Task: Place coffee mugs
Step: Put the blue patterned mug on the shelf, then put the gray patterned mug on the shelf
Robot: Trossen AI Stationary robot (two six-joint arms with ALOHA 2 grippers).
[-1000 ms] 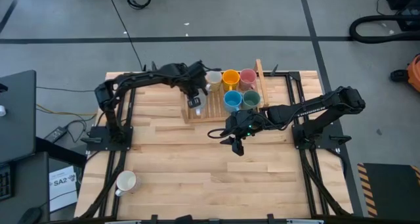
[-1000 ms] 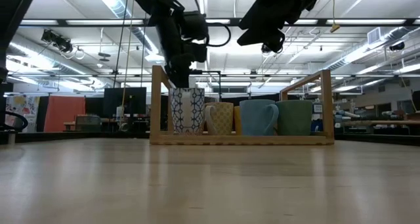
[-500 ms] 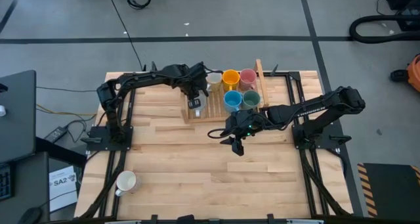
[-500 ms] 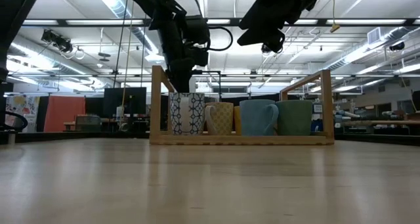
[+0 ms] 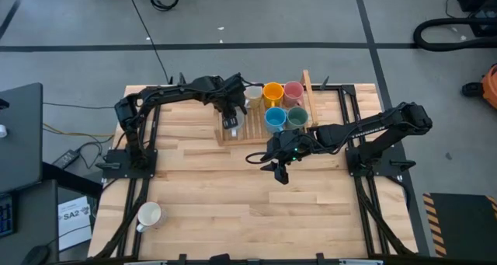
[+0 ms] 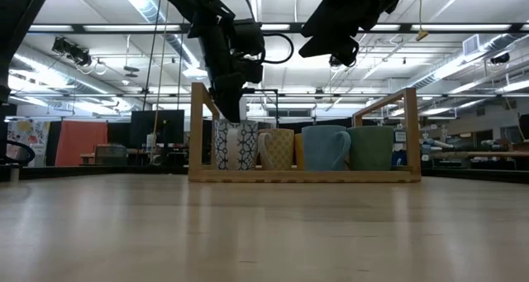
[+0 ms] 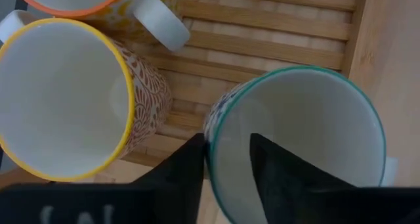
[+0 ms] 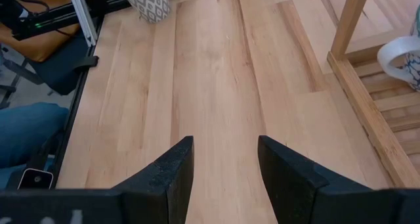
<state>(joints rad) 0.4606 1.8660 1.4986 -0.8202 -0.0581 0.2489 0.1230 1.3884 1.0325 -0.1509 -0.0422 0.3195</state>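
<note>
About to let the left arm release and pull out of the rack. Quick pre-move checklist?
1. Left gripper astride the rim of the teal-rimmed mug, one finger inside, one outside: ok.
2. Mug down on the wooden rack slats: ok; the low view shows it stands level with its neighbours.
3. Gap to the yellow-rimmed mug alongside: ok, narrow.
4. Right gripper open, empty, over bare table, clear of the rack: ok.
5. One mug outside the rack, near the table's front left corner: not ok.
</note>
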